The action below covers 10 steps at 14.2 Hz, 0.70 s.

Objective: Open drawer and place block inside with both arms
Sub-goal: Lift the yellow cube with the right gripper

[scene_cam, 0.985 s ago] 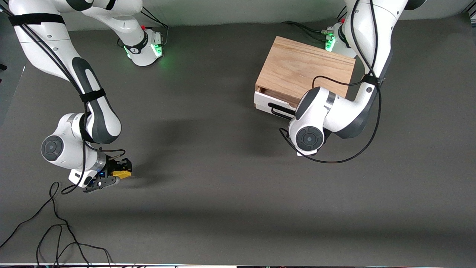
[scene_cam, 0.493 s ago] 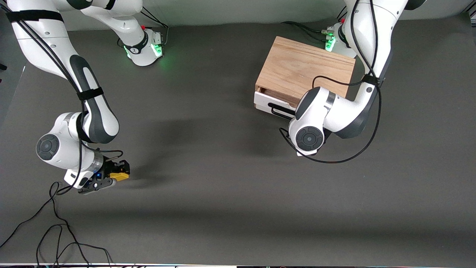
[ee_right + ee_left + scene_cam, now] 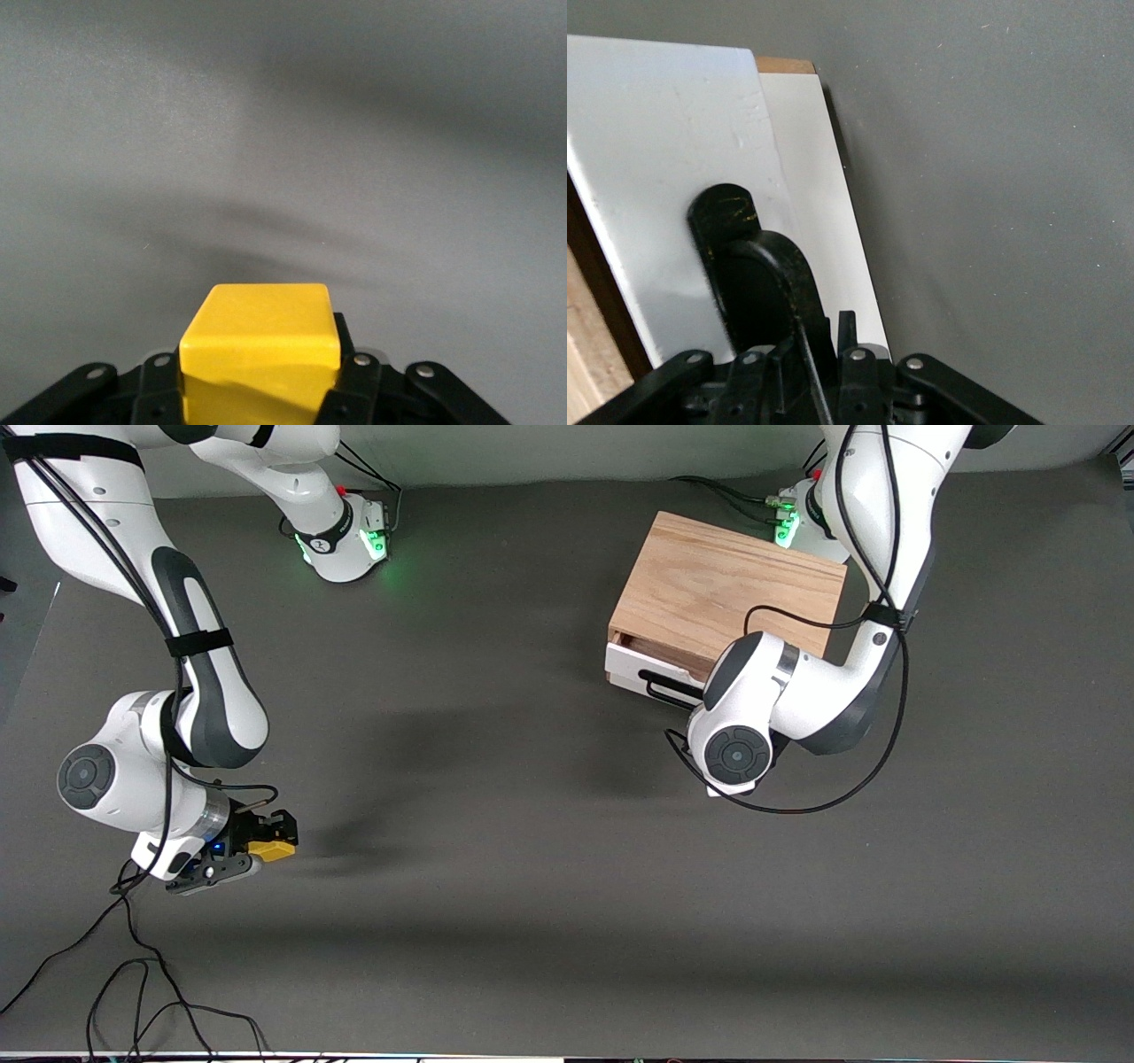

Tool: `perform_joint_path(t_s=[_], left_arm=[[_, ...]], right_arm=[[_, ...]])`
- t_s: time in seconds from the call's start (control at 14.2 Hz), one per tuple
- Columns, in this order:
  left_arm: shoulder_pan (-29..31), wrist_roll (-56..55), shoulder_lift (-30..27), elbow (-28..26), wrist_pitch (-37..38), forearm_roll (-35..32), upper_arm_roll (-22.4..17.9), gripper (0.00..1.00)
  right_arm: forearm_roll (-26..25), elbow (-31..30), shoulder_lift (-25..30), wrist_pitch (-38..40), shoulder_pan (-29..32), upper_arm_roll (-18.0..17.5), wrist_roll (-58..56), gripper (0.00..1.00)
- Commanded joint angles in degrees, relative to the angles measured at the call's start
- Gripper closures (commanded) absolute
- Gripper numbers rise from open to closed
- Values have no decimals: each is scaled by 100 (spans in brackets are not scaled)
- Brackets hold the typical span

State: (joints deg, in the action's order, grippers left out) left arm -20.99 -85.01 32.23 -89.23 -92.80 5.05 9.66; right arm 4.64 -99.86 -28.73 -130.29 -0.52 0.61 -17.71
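My right gripper (image 3: 263, 847) is shut on the small yellow block (image 3: 271, 851) and holds it a little above the table mat at the right arm's end. The block fills the space between the fingers in the right wrist view (image 3: 259, 350). The light oak box (image 3: 726, 593) stands near the left arm's base. Its white drawer front (image 3: 631, 666) sits slightly out from the box. My left gripper (image 3: 824, 341) is at the black handle (image 3: 757, 274) with its fingers closed round the bar. In the front view the left wrist hides that gripper.
Loose black cables (image 3: 133, 974) lie on the mat near the front camera at the right arm's end. A cable loop (image 3: 797, 808) hangs from the left arm's wrist. The arm bases (image 3: 341, 540) stand along the table edge farthest from the camera.
My right gripper has moved with the yellow block toward the right arm's end of the table. The left arm and the drawer have not moved.
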Motion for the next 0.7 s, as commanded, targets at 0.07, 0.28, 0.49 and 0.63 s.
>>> perform_joint_path(t_s=[0.07,0.28,0.49,0.63], left_arm=[[42,740,38,687,-362,-444,-105,100],[42,749,38,705,-388,-453,-105,100],[42,749,47,705,-598,-470,-105,100],[42,749,73,705,-713,-470,-105,100]], right_arm=[[107,308,131,653,-28,36,83,94],[107,388,157,707,-36,44,275,94],[72,449,140,698,-71,36,697,94],[63,545,87,689,-71,36,760,94]])
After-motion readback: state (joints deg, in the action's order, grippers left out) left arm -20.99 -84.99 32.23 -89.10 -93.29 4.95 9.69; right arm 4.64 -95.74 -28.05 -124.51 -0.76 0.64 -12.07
